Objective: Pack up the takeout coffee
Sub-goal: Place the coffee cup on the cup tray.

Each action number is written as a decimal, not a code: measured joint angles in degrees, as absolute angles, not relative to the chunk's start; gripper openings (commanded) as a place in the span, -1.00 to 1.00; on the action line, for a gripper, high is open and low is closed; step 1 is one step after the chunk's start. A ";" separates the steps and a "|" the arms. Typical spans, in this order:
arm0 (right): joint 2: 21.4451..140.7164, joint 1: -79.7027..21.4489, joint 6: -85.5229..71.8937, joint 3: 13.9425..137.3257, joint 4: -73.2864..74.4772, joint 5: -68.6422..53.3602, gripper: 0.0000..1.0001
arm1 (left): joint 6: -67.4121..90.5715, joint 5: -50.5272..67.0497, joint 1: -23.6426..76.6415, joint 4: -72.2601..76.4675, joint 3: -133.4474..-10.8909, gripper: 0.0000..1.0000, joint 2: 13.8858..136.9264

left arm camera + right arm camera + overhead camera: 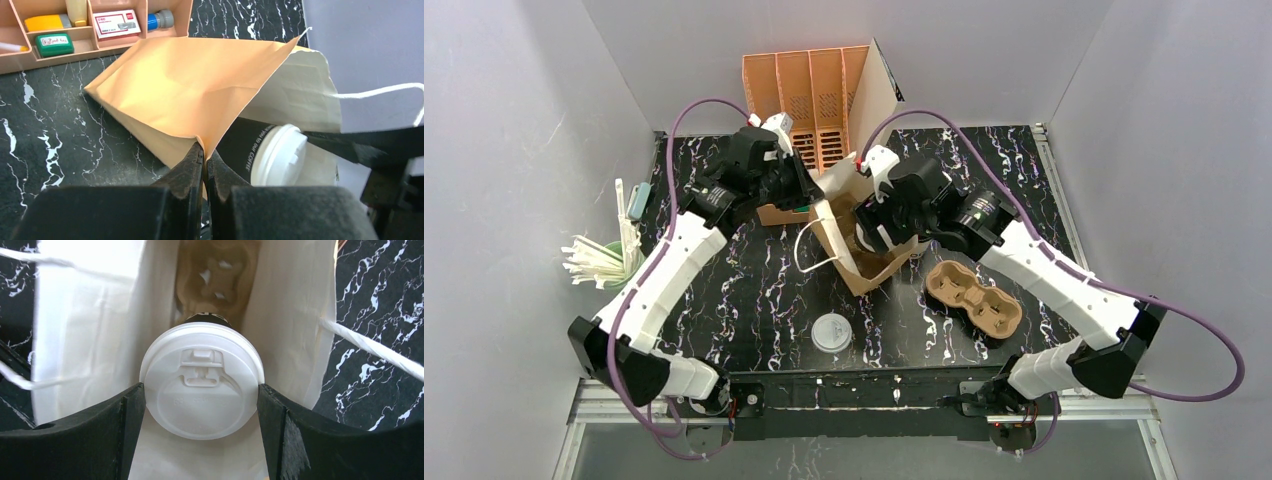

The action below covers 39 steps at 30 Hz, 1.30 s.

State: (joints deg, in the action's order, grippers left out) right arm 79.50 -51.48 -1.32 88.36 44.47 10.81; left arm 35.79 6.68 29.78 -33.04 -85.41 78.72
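The takeout coffee here is a black cup (246,142) with a white dome lid (201,365). It sits inside the mouth of a brown paper bag (871,262) with white lining (85,330). My right gripper (200,388) is shut on the lid, one finger pressing each side of its rim. My left gripper (205,156) is shut on the folded edge of the bag (190,85), pinching the paper between its tips. In the top view both grippers meet at the bag, left gripper (807,196) and right gripper (876,232).
A brown pulp cup carrier (972,298) lies right of the bag. A flat white lid (832,332) rests near the front. A green cup of white straws (604,262) stands at the left. An orange organizer (809,95) and a tray of small items (75,30) are behind.
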 measured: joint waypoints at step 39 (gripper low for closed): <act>84.64 -56.97 -2.79 85.58 44.75 10.37 -0.03 | 22.39 9.28 30.85 -65.78 -114.69 0.39 101.21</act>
State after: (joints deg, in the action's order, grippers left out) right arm 84.64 -56.97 -2.79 85.58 44.75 10.37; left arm 22.39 9.28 30.85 -65.78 -114.69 101.21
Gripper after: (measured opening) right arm 0.840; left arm 0.643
